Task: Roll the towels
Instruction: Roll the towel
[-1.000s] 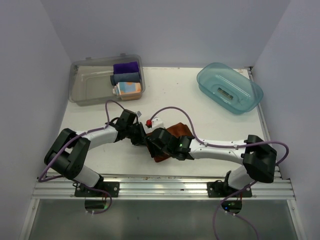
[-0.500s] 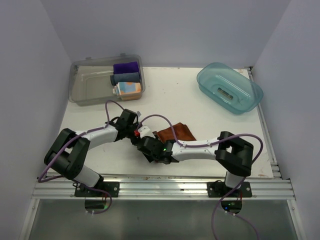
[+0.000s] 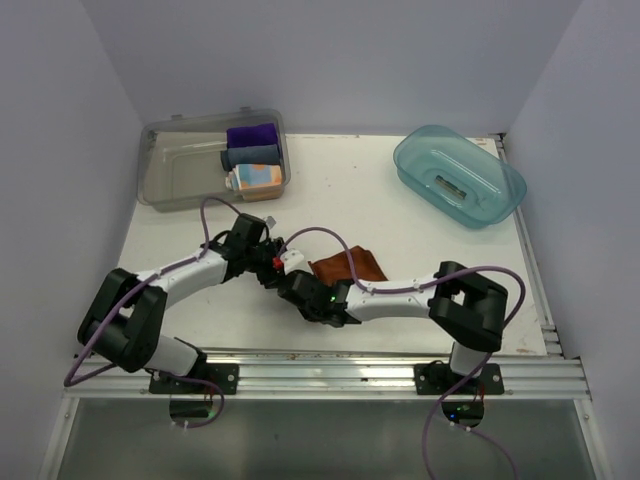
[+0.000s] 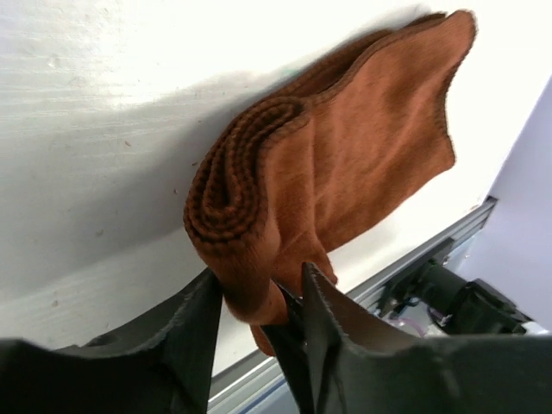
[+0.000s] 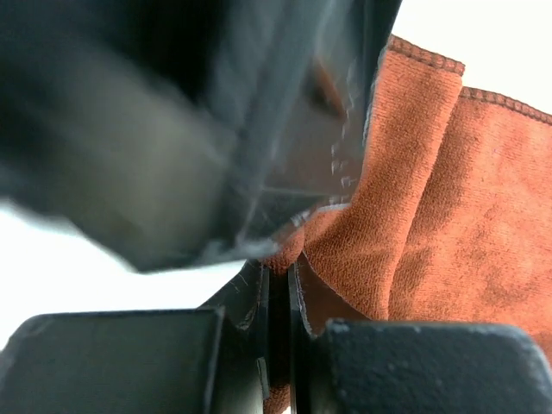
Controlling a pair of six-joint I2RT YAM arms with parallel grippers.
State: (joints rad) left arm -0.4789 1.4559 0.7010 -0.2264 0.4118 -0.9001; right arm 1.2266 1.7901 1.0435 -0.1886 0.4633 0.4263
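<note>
A rust-brown towel (image 3: 352, 266) lies mid-table, partly rolled, its coiled end (image 4: 233, 190) lifted off the surface. My left gripper (image 3: 268, 262) (image 4: 259, 280) stands open, its fingers on either side of that coiled end. My right gripper (image 3: 296, 289) (image 5: 278, 267) comes in from the opposite side and is shut on the rust-brown towel's edge (image 5: 448, 190); its tips sit between my left fingers. The left gripper's blurred finger (image 5: 216, 112) fills the upper part of the right wrist view. The patterned towel (image 3: 255, 178) lies rolled in the clear bin.
The clear bin (image 3: 180, 170) at the back left also holds a purple cloth (image 3: 251, 134) and a grey-blue cloth (image 3: 250, 156). A teal tub (image 3: 458, 176) sits at the back right. The table's metal front rail (image 3: 330, 375) runs just behind the arm bases.
My right gripper came down to the towel's near end and closed on its edge. My left jaws widened around the coiled end, and the left arm shifted slightly left.
</note>
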